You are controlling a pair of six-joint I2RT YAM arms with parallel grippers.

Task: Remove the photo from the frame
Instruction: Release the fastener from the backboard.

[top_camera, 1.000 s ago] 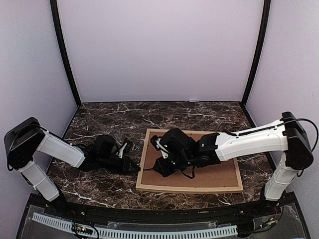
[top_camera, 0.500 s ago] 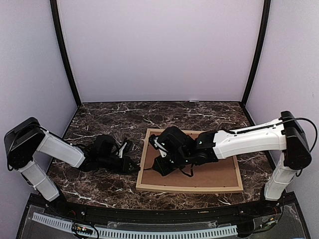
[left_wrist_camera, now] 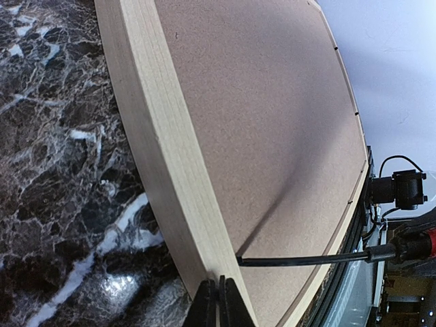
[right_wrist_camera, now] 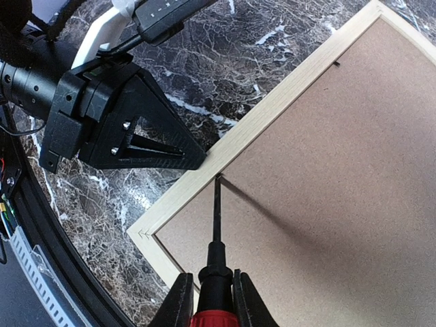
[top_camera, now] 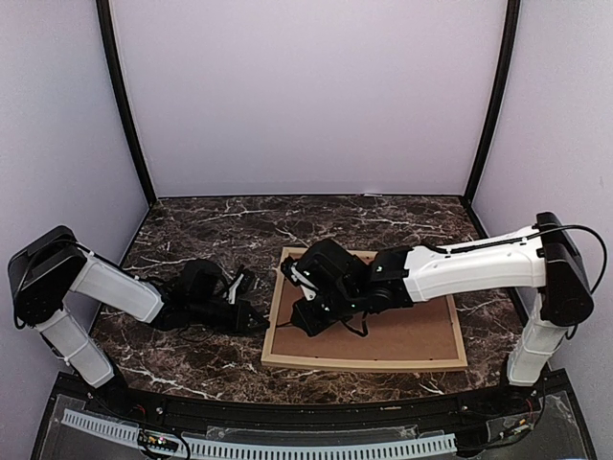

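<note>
Starting at the left: my left gripper (top_camera: 257,322) is low over the marble table (top_camera: 192,230), lying nearly flat and pointing right. Its fingers are pressed together with nothing between them. On the left wrist camera the tips sit right up against the outer side of the frame (top_camera: 364,362), at its left rail.

The frame lies flat on the table at centre-right, back side up, with its light wood moulding running all round. The brown backing board (top_camera: 412,331) fills the opening and sits level inside the moulding. I can't see the photo in any view, because the board covers everything inside the frame.

Moving right, my right gripper (right_wrist_camera: 212,306) reaches across the board from the right, over the frame's left half. It is pinching a screwdriver (right_wrist_camera: 216,225) by its red-and-black handle. The thin black shaft slants down to the seam where the board meets the inner edge of the left rail, just across that rail from the left fingertips. Its shadow falls on the board.
</note>
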